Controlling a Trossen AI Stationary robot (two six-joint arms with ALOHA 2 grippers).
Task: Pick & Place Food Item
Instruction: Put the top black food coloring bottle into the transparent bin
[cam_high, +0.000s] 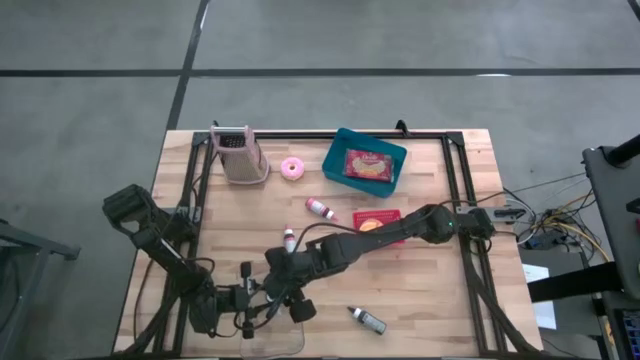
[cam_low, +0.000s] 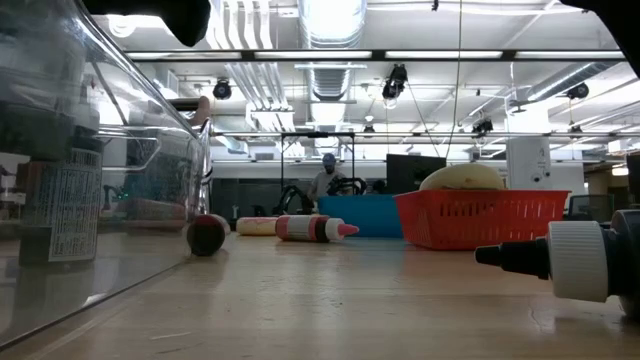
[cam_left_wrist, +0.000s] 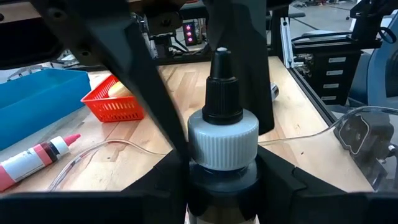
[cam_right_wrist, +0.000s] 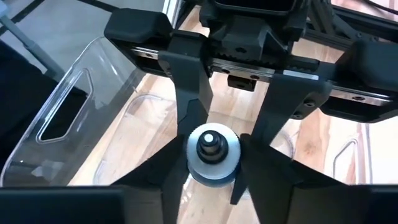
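Bottle (cam_left_wrist: 222, 146) stood upright, clamped in my left tool (cam_left_wrist: 221, 168) by the body just under its white collar, black nozzle pointing up. From above, my right tool (cam_right_wrist: 211, 155) had its fingers (cam_right_wrist: 186, 134) against both sides of that collar, so both tools gripped the one bottle. A clear bin (cam_right_wrist: 68, 118) lay directly below them on the worktop (cam_high: 420, 290). Beyond the left tool sat a red basket (cam_left_wrist: 115, 102).
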